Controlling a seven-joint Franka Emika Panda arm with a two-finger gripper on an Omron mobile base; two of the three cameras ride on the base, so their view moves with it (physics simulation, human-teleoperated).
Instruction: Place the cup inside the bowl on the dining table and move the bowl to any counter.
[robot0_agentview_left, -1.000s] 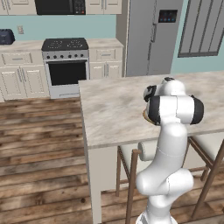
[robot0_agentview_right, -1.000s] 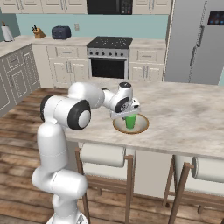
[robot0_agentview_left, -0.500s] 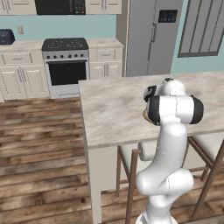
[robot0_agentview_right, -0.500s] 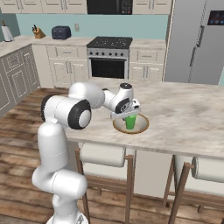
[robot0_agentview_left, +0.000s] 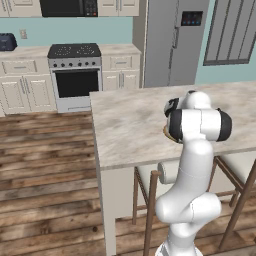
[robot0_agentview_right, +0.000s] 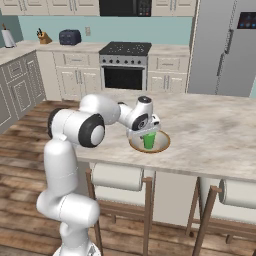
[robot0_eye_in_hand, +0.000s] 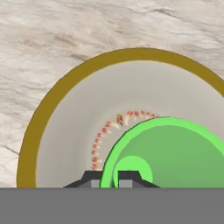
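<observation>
1. Right now I am looking down through the hand view at the cup (robot0_eye_in_hand: 175, 153), which is standing upright inside the bowl (robot0_eye_in_hand: 65, 127), off toward one side of its pale floor rather than at its centre.
2. I am seeing the gripper (robot0_agentview_right: 145, 131) sitting directly over the green tumbler in the right base view, with the bowl resting on the dining table (robot0_agentview_right: 215, 135) near its front edge.
3. I am reading the jaws as straddling the cup's rim, one tip inside and one outside, but I cannot tell whether they are pinching the wall or already slack.
4. I am judging the first half of the job as nearly settled: the tumbler appears to be seated on the bowl's floor, so what is in hand is letting go cleanly.
5. I am planning to open the fingers fully and lift straight up along the cup's axis, since any sideways drag could tip a narrow tumbler against the shallow wall.
6. I am also thinking ahead to the carry: the tan rim (robot0_eye_in_hand: 39, 118) is the likely grasp point, and a slow, level lift should keep the tumbler from sliding or toppling inside.
</observation>
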